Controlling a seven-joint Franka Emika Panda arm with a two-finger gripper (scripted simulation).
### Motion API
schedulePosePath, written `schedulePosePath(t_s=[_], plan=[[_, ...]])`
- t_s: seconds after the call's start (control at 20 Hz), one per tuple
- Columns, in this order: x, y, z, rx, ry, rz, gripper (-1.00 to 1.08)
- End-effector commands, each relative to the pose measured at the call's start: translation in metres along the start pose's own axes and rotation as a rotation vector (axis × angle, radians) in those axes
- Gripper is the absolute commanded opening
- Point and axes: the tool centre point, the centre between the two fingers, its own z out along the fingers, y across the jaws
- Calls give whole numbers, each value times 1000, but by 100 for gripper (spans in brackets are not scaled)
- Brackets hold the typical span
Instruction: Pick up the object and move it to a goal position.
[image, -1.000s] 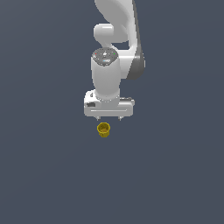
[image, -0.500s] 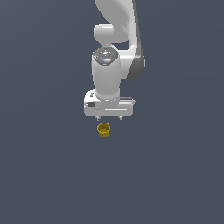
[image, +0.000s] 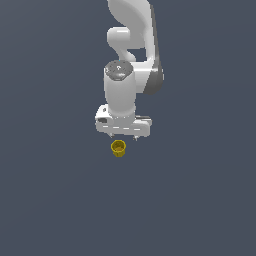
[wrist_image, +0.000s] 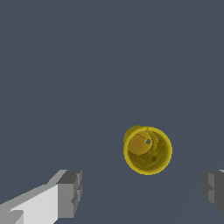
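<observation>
Arm pose: the white arm (image: 131, 45) is held upright, wrist pointed straight down.
Gripper: the gripper (image: 124, 137) is spread wide; nothing is held or touched.
Fingers: grey fingertips (wrist_image: 70, 193) are seen apart from the cup.
Object: a small mustard-yellow cup (image: 118, 148), hollow, slightly tapered, is seen standing open-side up.
Location: on the dark floor (image: 200, 190), just below the gripper.

Wrist view, as we log it:

Cup (wrist_image: 148, 150): one, small, mustard-yellow, hollow. We look straight into its open mouth, with a paler floor and a tiny dark speck inside. It stands apart from both fingers.

Gripper (wrist_image: 142, 193): two grey fingertips (wrist_image: 70, 194) spread wide, one on a white finger body, the other cut off at the frame edge.

Surface (wrist_image: 65, 65): plain dark grey-blue.
</observation>
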Motion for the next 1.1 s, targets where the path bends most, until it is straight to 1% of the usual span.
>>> schedulePosePath(t_s=[0.0,0.65,1.05], plan=[[-1,2,6,0,-1,56,100],[-5,20,45,-9,-4,434,100],[-8,28,61,-17,-2,595,100]])
